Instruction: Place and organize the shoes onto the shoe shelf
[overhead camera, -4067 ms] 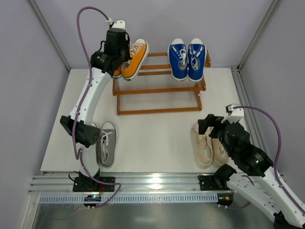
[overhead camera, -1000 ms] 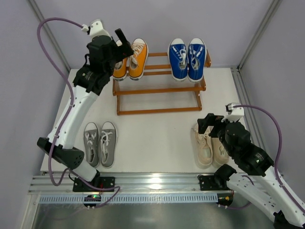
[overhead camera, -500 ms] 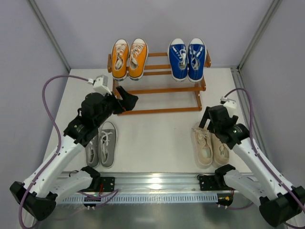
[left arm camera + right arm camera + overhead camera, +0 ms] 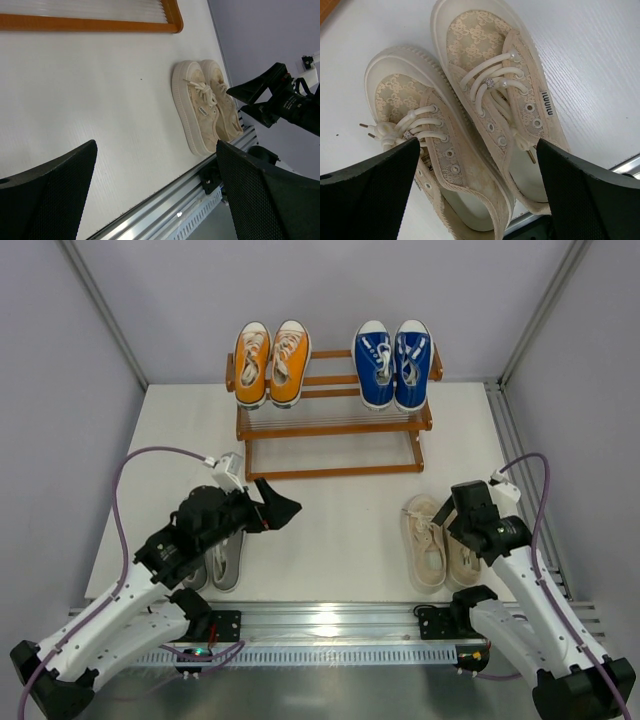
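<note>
Table [image 4: 340,530] risk: right gripper [image 4: 468,502], spread empty like left gripper [image 4: 277,502], could drag both touching cream shoes [image 4: 425,548].

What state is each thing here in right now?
shoe shelf, upright, two pairs on top tier.
orange shoes, on top tier, left.
blue shoes, on top tier, right.
grey shoes, on table, partly under left arm.
cream shoes, on table, side by side.
left gripper, open, empty.
right gripper, open, over cream shoes.
</note>
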Available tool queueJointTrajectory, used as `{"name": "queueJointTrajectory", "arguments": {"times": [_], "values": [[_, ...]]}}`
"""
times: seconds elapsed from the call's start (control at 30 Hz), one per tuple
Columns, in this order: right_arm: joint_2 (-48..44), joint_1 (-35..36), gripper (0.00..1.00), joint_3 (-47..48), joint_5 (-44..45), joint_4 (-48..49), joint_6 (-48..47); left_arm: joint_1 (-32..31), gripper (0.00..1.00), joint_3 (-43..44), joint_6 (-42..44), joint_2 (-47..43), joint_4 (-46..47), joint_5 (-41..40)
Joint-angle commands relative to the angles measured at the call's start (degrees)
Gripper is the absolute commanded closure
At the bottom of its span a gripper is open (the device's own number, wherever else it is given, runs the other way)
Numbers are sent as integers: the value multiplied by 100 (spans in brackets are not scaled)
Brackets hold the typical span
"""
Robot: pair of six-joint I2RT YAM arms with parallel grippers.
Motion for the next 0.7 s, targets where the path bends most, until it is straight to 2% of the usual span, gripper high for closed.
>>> {"name": "queueJointTrajectory", "arguments": {"times": [0.0,0.27,0.53,0.67], "values": [[-4,-33,0,138,224,-166,381,-38,0,-159,-221,-203,18,121],[180,-112,0,-617,-1059,967,-5,-47,0,-256,-239,-353,-132,77],[31,-112,2,-811,-1095,1144,-234,-55,0,-274,-239,-239,-132,76],[215,-112,38,-942,-1332,1363,-304,-64,0,-292,-248,-151,-114,120]]}}
